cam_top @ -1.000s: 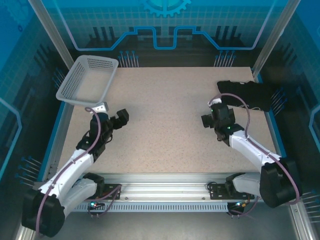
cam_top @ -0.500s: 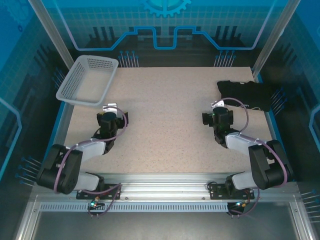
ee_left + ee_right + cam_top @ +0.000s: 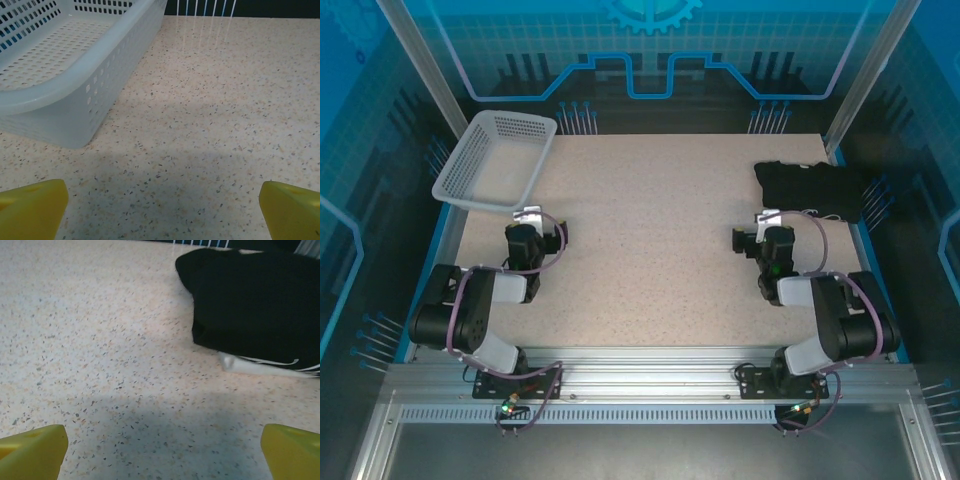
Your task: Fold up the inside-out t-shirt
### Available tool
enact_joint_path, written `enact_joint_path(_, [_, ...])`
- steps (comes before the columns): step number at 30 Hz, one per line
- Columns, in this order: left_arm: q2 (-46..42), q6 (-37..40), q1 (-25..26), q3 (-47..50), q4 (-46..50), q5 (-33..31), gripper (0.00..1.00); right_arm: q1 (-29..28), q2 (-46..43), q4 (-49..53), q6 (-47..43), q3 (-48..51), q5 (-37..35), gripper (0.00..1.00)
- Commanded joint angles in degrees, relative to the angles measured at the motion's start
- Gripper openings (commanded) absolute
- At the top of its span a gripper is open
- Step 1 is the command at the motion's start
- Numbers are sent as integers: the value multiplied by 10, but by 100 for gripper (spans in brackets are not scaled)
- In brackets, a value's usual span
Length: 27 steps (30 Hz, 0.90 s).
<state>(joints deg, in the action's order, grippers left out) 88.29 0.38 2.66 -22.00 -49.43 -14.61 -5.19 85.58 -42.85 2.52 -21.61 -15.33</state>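
Two pincers stand spread wide, gripping nothing. The left pincer (image 3: 160, 215) hangs low over the speckled worktop (image 3: 650, 230), just beside a white basket (image 3: 495, 160) at upper left. The right pincer (image 3: 162, 452) faces the black t-shirt (image 3: 810, 190), which lies bunched at the worktop's upper right edge, untouched.

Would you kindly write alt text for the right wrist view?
A bundled black t-shirt lies on the speckled table, upper right, a white strip showing at its near edge. The open right tool's yellow fingertips sit in the bottom corners, holding nothing.
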Motion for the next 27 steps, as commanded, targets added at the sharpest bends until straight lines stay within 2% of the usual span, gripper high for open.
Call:
enact_joint_path(1, [1, -9, -5, 2, -27, 27, 99, 5, 6, -24, -14, -23, 47, 100])
enact_joint_path(27, [0, -9, -5, 3, -29, 26, 99, 3, 6, -17, -15, -25, 45, 100])
